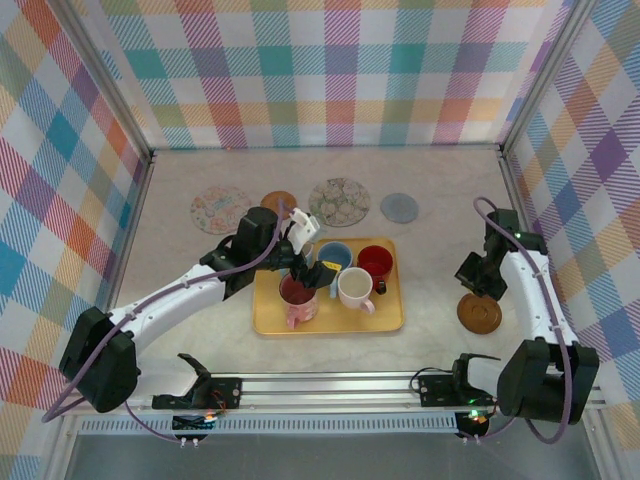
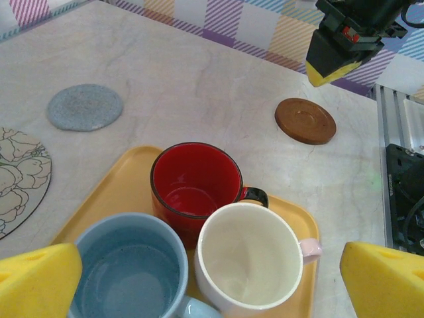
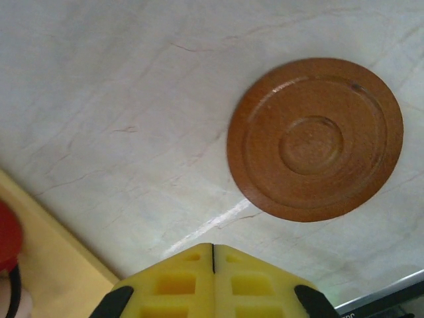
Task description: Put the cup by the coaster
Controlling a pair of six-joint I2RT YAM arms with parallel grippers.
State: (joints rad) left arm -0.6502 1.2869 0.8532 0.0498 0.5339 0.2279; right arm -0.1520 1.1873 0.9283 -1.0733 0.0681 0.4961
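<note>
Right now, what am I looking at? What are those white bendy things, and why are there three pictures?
The white bendy things are two robot arms. One picture comes from a camera above; the other two come from little cameras on each wrist. The left gripper, with yellow fingertips, hangs open over a yellow tray and holds nothing. On the tray stand a red cup, a cream cup, a light blue cup and a pink cup. The right gripper is shut and empty, beside a round brown wooden coaster on the pale marble table. More round coasters lie farther back.
</note>
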